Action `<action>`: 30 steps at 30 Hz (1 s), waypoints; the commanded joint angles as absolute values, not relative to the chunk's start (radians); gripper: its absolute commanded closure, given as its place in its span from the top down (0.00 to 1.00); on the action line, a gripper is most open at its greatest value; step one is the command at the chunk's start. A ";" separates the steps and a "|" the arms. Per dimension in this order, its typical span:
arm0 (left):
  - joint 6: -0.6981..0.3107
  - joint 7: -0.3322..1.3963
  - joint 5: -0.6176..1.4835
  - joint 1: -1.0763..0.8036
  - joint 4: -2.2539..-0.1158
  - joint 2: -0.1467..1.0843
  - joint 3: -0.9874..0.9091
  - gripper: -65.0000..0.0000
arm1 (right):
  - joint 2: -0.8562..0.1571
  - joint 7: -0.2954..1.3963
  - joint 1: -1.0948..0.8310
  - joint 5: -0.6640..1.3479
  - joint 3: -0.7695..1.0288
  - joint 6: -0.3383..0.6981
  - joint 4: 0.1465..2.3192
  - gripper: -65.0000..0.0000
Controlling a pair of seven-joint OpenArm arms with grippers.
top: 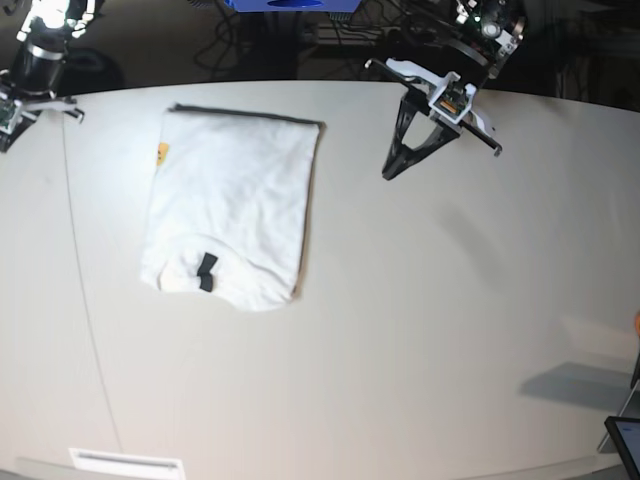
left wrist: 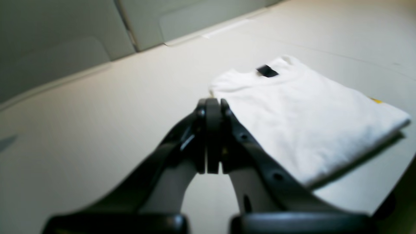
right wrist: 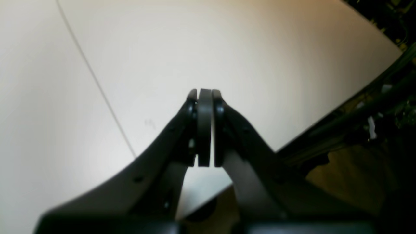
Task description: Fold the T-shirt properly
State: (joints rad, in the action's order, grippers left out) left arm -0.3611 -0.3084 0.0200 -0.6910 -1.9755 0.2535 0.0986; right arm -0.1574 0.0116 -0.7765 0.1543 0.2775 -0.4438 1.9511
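T-shirt (top: 232,208) folded, frame's left-center | left fingers (top: 388,172) closed, well right of it | right fingers (right wrist: 204,94) closed too

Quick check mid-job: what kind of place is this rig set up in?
Probably a lab or workshop bench, not a home. A wide, pale table carries only the folded T-shirt, two robot arms are mounted at its far edge, and tangled cables lie in the dark space behind it.

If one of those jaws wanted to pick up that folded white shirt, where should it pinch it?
Probably the long folded edge of the T-shirt facing the left gripper, coming in low from that side. The shirt lies flat on the table, and that edge is thick and layered, giving shut jaws something to close on.
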 commanded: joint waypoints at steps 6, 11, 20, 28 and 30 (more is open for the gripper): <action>-0.355 -0.349 -0.076 -0.832 -1.939 0.257 0.127 0.00 | -0.090 -0.021 -0.909 0.140 0.297 -0.461 1.913 0.01; -0.354 -0.348 -0.110 -0.897 -1.847 0.249 0.128 0.00 | -0.070 -0.019 -0.928 0.140 0.288 -0.461 1.758 0.01; -0.352 -0.340 -0.116 -0.843 -1.429 0.211 0.147 0.00 | -0.142 0.077 -0.739 0.140 0.150 -0.461 1.201 0.01; -0.352 -0.176 -0.108 -0.572 -0.874 0.143 0.145 0.00 | -0.203 0.097 -0.384 0.140 -0.168 -0.461 0.549 0.02; -0.352 -0.174 -0.108 -0.492 -0.714 0.133 0.140 0.00 | -0.203 0.094 -0.298 0.140 -0.259 -0.460 0.426 0.02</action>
